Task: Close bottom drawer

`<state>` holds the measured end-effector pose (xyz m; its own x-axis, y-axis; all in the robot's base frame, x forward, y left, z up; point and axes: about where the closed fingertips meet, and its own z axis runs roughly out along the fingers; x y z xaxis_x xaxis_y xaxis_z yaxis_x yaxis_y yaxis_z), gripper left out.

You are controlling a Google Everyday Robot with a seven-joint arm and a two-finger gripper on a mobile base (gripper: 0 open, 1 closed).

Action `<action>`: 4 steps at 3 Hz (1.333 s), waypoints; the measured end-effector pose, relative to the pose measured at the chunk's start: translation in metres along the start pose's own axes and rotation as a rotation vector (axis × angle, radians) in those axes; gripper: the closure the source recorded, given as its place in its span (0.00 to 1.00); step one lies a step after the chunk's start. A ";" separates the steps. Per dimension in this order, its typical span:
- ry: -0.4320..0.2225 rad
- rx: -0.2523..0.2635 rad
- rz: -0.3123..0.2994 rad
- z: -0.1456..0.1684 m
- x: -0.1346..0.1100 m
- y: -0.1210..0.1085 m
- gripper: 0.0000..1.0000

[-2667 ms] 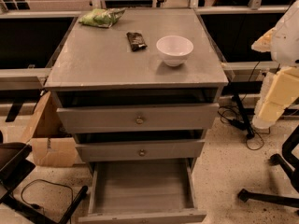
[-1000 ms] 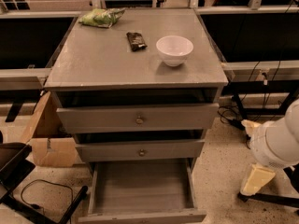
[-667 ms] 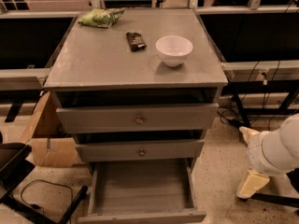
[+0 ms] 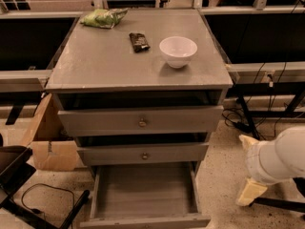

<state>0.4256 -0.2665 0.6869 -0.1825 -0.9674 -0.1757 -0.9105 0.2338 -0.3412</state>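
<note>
The bottom drawer [image 4: 143,191] of the grey cabinet [image 4: 95,66] is pulled far out, showing a plain grey inside with nothing in it. Its slim front panel [image 4: 145,222] lies at the lower edge of the view and its knob is hidden. The middle drawer [image 4: 143,154] and the top drawer [image 4: 140,120] stand slightly out, each with a small brass knob. My gripper [image 4: 243,171] hangs low to the right of the cabinet, near the floor, level with the bottom drawer and apart from it. Its cream fingers [image 4: 250,193] are spread open and hold nothing.
On the cabinet top lie a white bowl [image 4: 177,50], a dark snack packet [image 4: 139,42] and a green bag [image 4: 104,18]. A cardboard box [image 4: 47,142] and a black chair base [image 4: 28,190] stand at the left. Cables and black legs [image 4: 248,118] are at the right.
My arm has come down from the upper right to the floor level beside the cabinet's right side. The drawers have not moved.
</note>
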 end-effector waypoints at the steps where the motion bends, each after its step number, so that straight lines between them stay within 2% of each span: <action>1: -0.017 -0.030 -0.013 0.065 0.006 0.038 0.00; 2: -0.050 -0.062 -0.019 0.133 0.023 0.089 0.00; 3: -0.116 -0.038 -0.006 0.189 0.033 0.106 0.00; 4: -0.174 -0.025 0.028 0.231 0.038 0.112 0.00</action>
<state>0.4022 -0.2545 0.4282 -0.1434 -0.9284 -0.3428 -0.9153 0.2561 -0.3107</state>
